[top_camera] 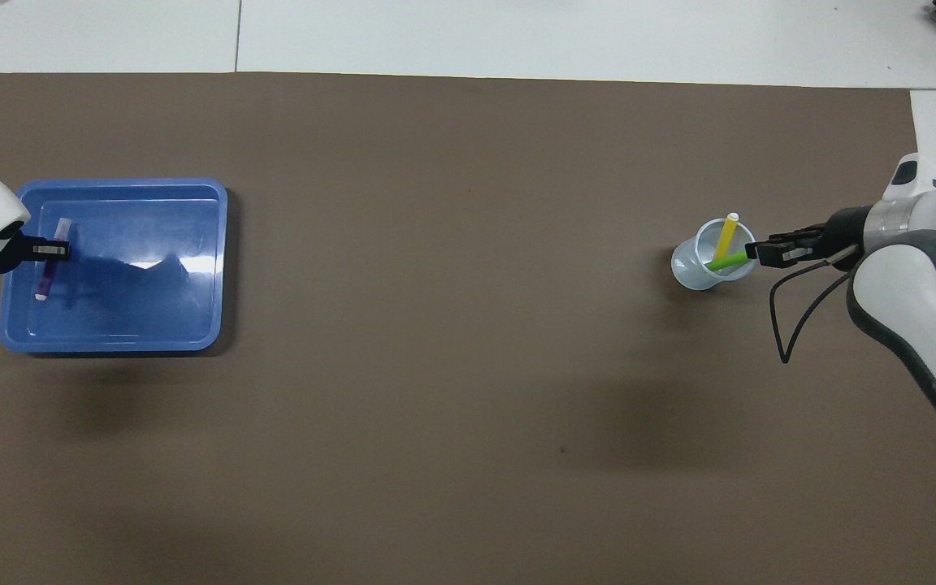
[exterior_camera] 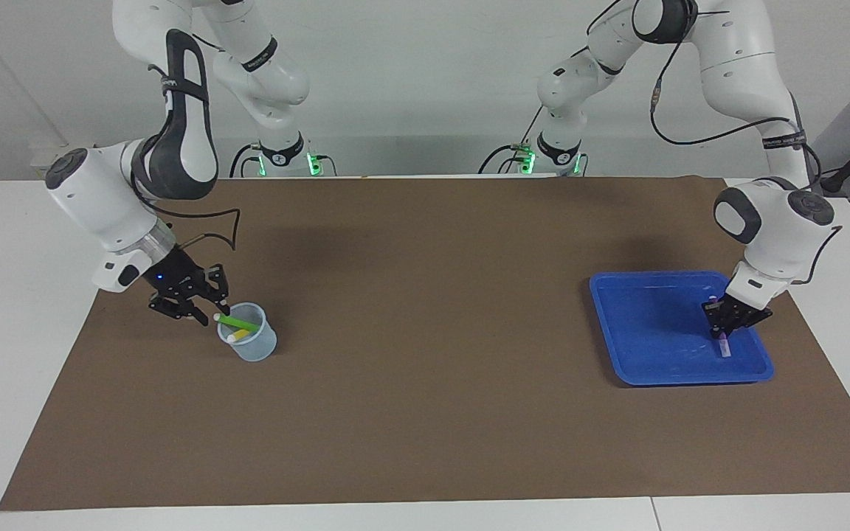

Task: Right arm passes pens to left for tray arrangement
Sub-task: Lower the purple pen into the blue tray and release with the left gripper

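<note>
A slim purple marker pen (exterior_camera: 722,341) is gripped by the left gripper's (exterior_camera: 721,333) closed jaws low inside the shallow blue plastic tray (exterior_camera: 646,324). The right gripper (exterior_camera: 212,309) is held at the green pen (exterior_camera: 237,322) in the translucent cup (exterior_camera: 251,345) beside a yellow pen (top_camera: 725,236); its jaws are partly open, and whether they are moving cannot be told.

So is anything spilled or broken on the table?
Nothing stands out. The small see-through cup stands upright with the green pen and yellow pen leaning in it, and the purple pen is in the blue plastic tray.
</note>
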